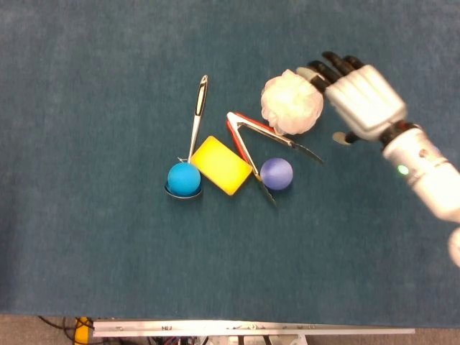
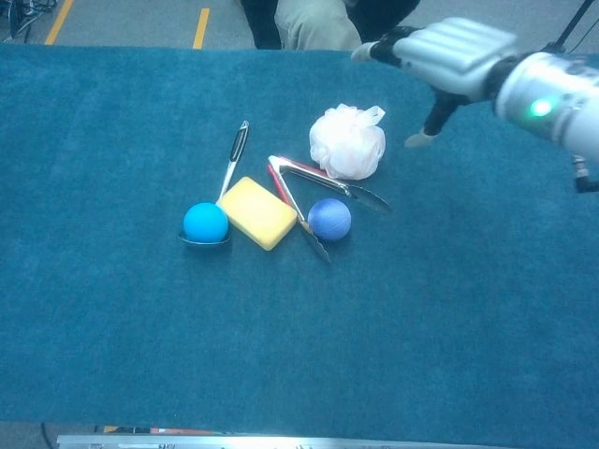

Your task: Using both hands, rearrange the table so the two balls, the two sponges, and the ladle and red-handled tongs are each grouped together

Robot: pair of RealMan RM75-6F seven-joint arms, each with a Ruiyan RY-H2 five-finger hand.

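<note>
Teal felt tabletop (image 2: 112,318), grey floor w/ yellow tape lines (image 2: 200,26) (seated person (image 2: 314,23) behind).

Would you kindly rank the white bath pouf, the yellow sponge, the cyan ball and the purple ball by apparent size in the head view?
1. White bath pouf, though the yellow sponge looks close to it.
2. Yellow sponge.
3. Cyan ball and purple ball: nearly alike, so unranked.
</note>
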